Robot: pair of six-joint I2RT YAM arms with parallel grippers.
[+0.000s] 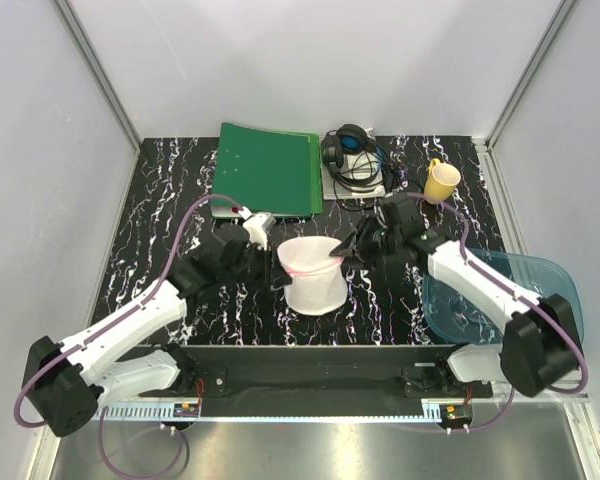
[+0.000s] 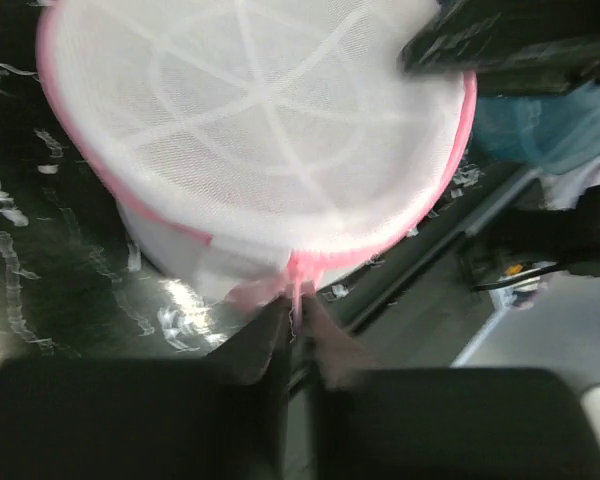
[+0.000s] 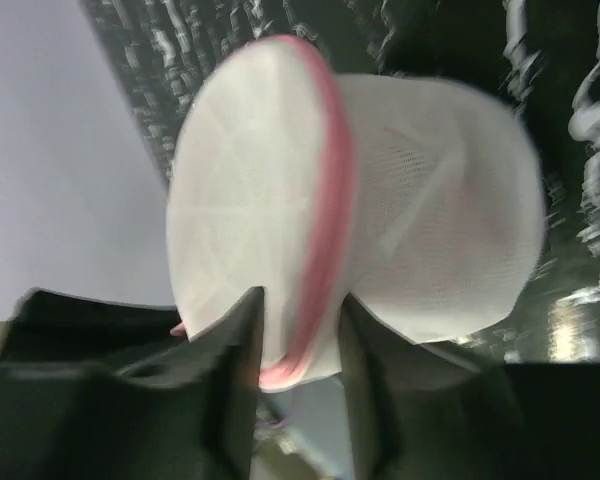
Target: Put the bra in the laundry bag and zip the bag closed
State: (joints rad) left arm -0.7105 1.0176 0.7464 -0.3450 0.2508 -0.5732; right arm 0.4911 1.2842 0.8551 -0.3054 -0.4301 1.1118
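Pinching the laundry bag (image 1: 313, 278) mid-worktop (image 1: 180, 180) near the front edge, the left end effector (image 2: 295, 312) clamps its pink zip tab (image 2: 298, 288) and the right end effector (image 3: 300, 335) opens around the rim (image 3: 332, 200). The bra is unseen, presumably inside, and zipping looks nearly finished.

We log the laundry bag (image 1: 313, 272) mid-bench (image 1: 170, 200): a white mesh drum with round ribbed faces and pink trim around the upper face. The upper disc is lifted and tilted, and the lower body slumps onto the bench. The left gripper (image 2: 295, 318) pinches the pink trim at a small tab. The right gripper (image 3: 298, 335) opens around the rim on the opposite side. We cannot make out any contents through the mesh.
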